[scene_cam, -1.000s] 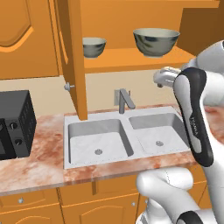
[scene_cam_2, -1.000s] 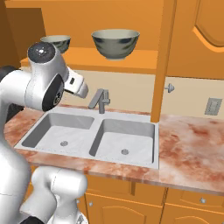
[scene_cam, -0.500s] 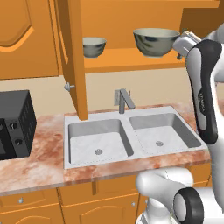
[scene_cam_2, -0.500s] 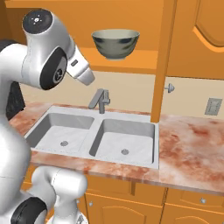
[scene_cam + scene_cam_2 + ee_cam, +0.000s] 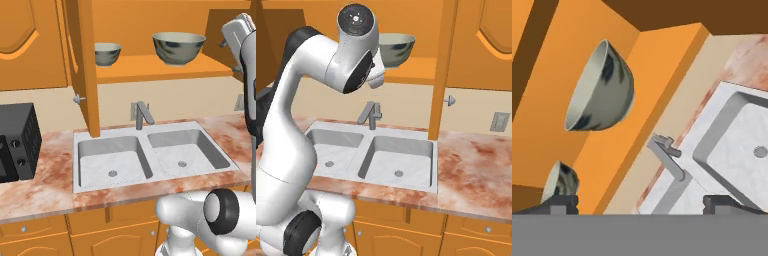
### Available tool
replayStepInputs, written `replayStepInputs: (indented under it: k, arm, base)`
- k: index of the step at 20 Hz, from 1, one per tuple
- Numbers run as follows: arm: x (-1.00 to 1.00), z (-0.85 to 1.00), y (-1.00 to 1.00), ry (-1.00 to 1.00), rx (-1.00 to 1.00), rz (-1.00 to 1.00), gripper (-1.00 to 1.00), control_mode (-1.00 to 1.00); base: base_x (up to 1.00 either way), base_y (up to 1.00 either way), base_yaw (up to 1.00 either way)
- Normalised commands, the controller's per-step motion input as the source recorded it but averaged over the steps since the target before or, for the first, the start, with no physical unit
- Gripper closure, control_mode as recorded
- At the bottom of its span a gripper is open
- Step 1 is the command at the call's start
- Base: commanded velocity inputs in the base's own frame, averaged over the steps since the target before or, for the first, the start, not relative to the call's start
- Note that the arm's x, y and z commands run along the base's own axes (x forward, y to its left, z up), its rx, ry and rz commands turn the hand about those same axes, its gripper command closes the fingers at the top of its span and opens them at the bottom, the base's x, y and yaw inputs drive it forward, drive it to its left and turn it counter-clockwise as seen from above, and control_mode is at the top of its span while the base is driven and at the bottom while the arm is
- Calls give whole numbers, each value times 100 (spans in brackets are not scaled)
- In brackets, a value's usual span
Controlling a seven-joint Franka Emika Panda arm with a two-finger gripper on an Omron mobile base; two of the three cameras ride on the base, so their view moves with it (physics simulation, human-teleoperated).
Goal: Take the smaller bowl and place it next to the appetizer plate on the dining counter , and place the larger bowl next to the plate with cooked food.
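On the smooth orange shelf (image 5: 150,67), two round mottled bowls, larger bowl (image 5: 178,48) and smaller bowl (image 5: 107,53); claw (image 5: 639,204) released, empty.

**Glazed bowls over matt steel and polished stone**

Above the sink (image 5: 150,155), matt grey metal, the larger bowl (image 5: 178,48) and smaller bowl (image 5: 107,53) look glossy mottled ceramic. The cupboard shelf (image 5: 160,67) is smooth orange wood; the countertop (image 5: 45,187) polished marbled stone.

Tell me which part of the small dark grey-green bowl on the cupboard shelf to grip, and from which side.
Probably the rim of the small dark grey-green bowl, one finger inside and one outside. It stands upright on the orange cupboard shelf, so its thin lip is reachable from the open front; its rounded wall looks harder to pinch. The gripper is open.
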Motion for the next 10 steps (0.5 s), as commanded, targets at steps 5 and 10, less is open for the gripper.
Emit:
replayStepInputs:
  k: [5, 10]
  arm:
    - [74, 2, -9, 0, 15, 0, -100, -100]
    - [76, -5, -1, 0, 2, 0, -100, -100]
  base:
    - [0, 0, 0]
    - [0, 0, 0]
